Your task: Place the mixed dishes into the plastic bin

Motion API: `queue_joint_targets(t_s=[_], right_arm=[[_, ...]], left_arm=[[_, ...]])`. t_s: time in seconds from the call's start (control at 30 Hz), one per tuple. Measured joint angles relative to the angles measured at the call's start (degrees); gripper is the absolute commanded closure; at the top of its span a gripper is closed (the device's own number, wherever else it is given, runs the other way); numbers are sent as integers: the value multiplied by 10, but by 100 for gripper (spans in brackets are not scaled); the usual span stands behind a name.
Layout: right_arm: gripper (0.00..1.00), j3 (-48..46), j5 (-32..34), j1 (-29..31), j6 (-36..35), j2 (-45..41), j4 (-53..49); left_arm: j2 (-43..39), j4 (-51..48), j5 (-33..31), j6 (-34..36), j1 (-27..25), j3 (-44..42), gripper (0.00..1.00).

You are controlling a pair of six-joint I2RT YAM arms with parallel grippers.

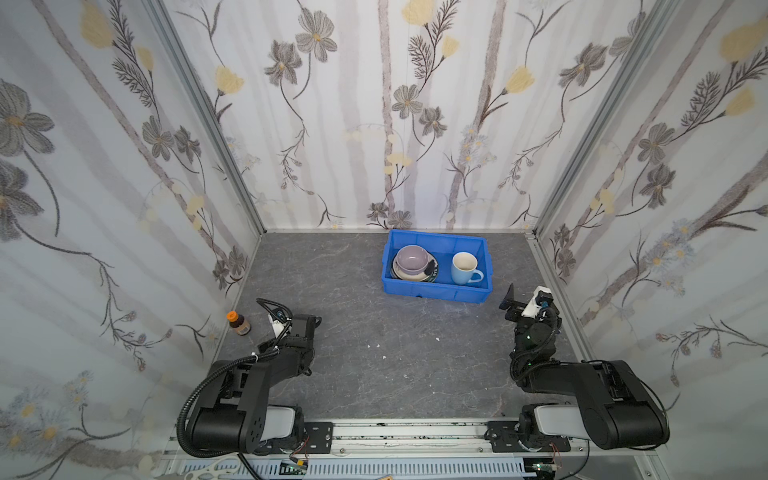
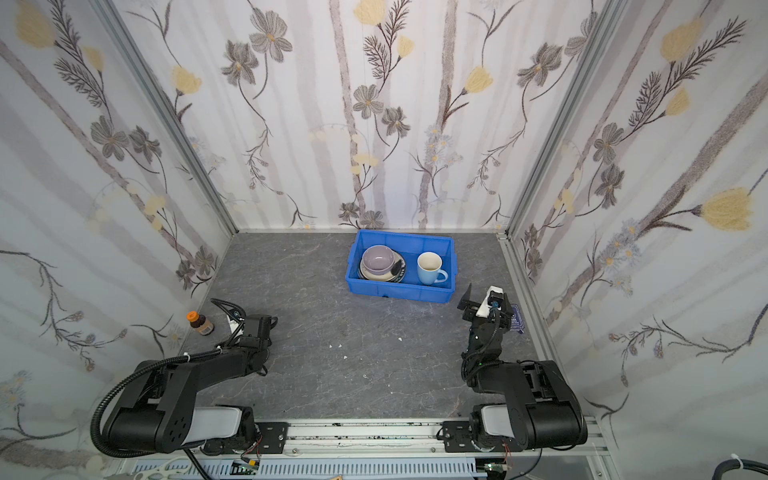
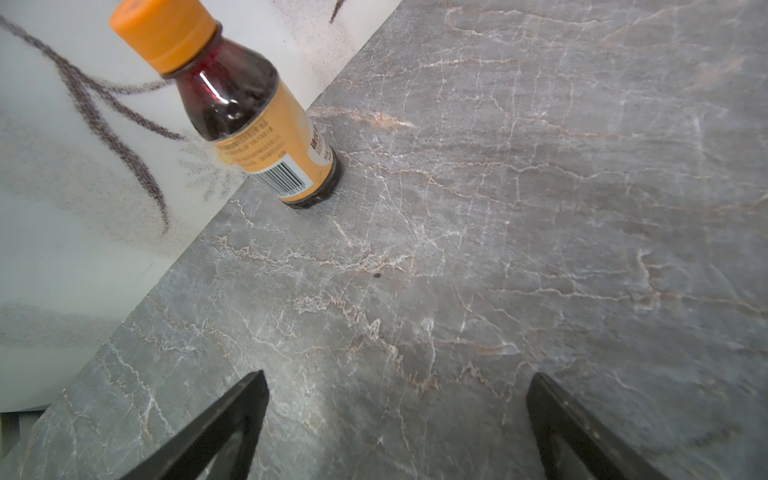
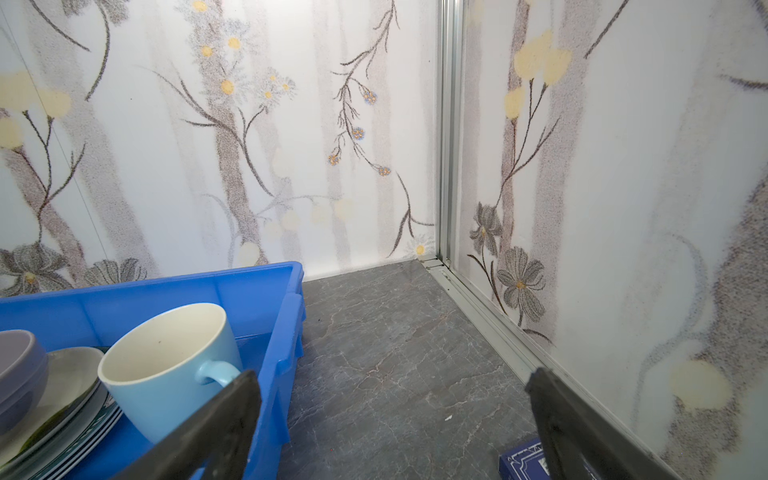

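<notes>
The plastic bin [image 1: 434, 292] is a bright blue tub standing near the back wall in both top views. Inside it, on the left, a lilac bowl [image 1: 411, 257] sits on stacked plates [image 1: 431, 272]: a cream one over teal-patterned ones. On the bin's right side a light-blue mug [image 1: 465, 268] stands upright. The right wrist view shows the mug [image 4: 166, 374], bowl [image 4: 16, 365] and plates [image 4: 70, 399] up close. My right gripper [image 4: 392, 376] is open and empty beside the bin's right front corner. My left gripper [image 3: 399, 376] is open over bare table, far from the bin.
A small brown bottle [image 1: 238, 323] with an orange cap stands by the left wall, just ahead of the left gripper. A dark blue card [image 2: 516, 320] lies by the right wall under the right gripper. Floral walls close in three sides.
</notes>
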Motion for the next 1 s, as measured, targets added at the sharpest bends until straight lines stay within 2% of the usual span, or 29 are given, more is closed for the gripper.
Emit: queue_joint_targets(t_s=[0.33,0.37,0.43,0.5,0.6,0.77,1.0], right_arm=[[0,1,-2,-2,0,0,0],[0,1,-2,-3,0,0,0],[0,4,-2,-3,0,0,-1],[0,7,-3,-4,0,0,-2],[0,8,-4,-5,0,0,-3],[0,9,-4,-5,1,0,-3],[0,10,-12,-6,2,0,-4]], left_arm=[[5,-19,4,6,5,16,0],[4,19,7,6,6,8,0],[4,135,90,6,8,-1,0],[0,240,158,83,5,-2,0],[-2,322,210,150,5,-6,0],[-7,363,230,206,5,-9,0],[-14,388,224,232,6,-23,0]])
